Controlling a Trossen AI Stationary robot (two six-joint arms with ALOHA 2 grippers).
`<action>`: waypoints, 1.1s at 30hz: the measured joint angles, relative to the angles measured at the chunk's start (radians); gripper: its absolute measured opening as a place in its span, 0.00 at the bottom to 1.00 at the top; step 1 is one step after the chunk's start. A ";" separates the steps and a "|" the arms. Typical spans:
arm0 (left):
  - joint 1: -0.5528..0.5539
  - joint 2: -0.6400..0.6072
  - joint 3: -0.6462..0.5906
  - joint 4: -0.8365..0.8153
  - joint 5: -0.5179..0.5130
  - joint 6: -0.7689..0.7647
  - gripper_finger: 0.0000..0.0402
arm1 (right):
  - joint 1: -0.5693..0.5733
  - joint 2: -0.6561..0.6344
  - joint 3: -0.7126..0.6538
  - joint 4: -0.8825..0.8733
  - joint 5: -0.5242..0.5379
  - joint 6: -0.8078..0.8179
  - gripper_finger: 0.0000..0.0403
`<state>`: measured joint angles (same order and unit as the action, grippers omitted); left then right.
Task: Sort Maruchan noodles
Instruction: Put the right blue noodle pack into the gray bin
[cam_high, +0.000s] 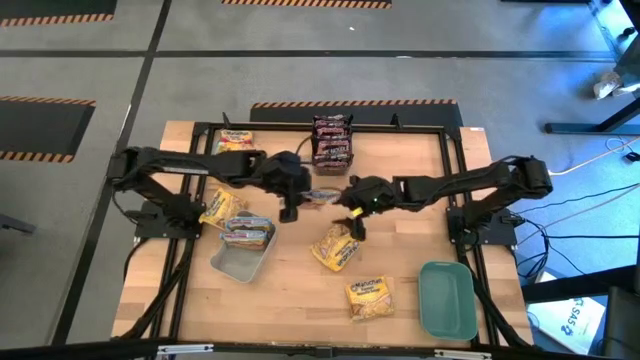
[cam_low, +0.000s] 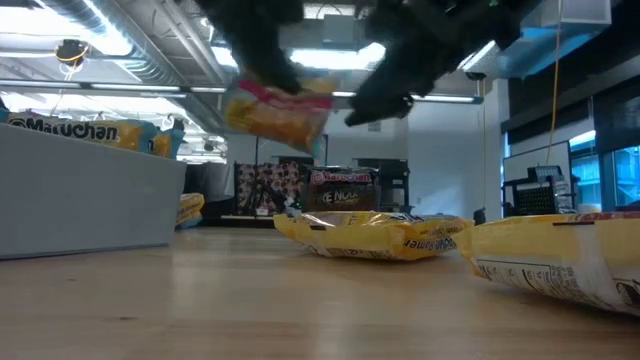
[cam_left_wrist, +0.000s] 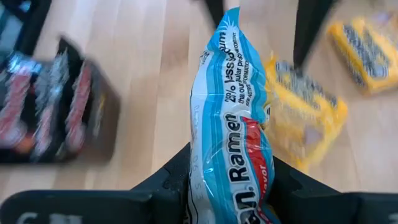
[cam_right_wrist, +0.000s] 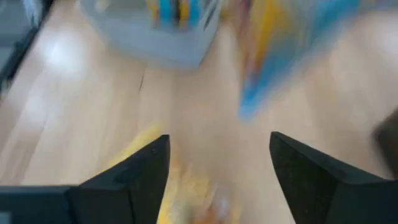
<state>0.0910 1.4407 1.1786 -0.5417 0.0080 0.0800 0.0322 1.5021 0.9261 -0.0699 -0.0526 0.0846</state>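
High view: left gripper (cam_high: 322, 196) clamps a blue ramen packet (cam_high: 325, 195) mid-table; right gripper (cam_high: 350, 203) spread, beside it.

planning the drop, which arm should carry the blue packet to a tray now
Left. Its fingers are clamped on the blue ramen packet, and the grey tray lies on its side. The right gripper stands open, holding nothing.

Two dark six-joint arms reach inward from opposite sides and nearly meet above the desk's middle. The left claw (cam_high: 292, 196) has its fingers (cam_left_wrist: 168, 180) pressed against a blue-and-white crinkly plastic ramen packet (cam_left_wrist: 233, 124) (gripped upright between them). The right claw (cam_high: 352, 208) hangs beside it, fingers (cam_right_wrist: 140, 168) spread apart, holding nothing.
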 joint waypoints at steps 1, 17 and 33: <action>-0.014 -0.022 0.000 -0.043 -0.018 -0.009 0.27 | 0.015 -0.007 -0.004 -0.037 -0.001 0.015 0.65; -0.452 -0.366 0.001 -0.533 -0.044 -0.299 0.27 | 0.257 0.094 -0.003 0.235 0.239 0.252 0.66; -0.822 -0.372 -0.176 -0.614 -0.280 -0.545 0.27 | 0.324 0.205 -0.004 0.485 0.324 0.424 0.66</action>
<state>-0.7309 1.0683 1.0026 -1.1556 -0.2722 -0.4645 0.3557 1.7069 0.9226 0.4156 0.2714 0.5090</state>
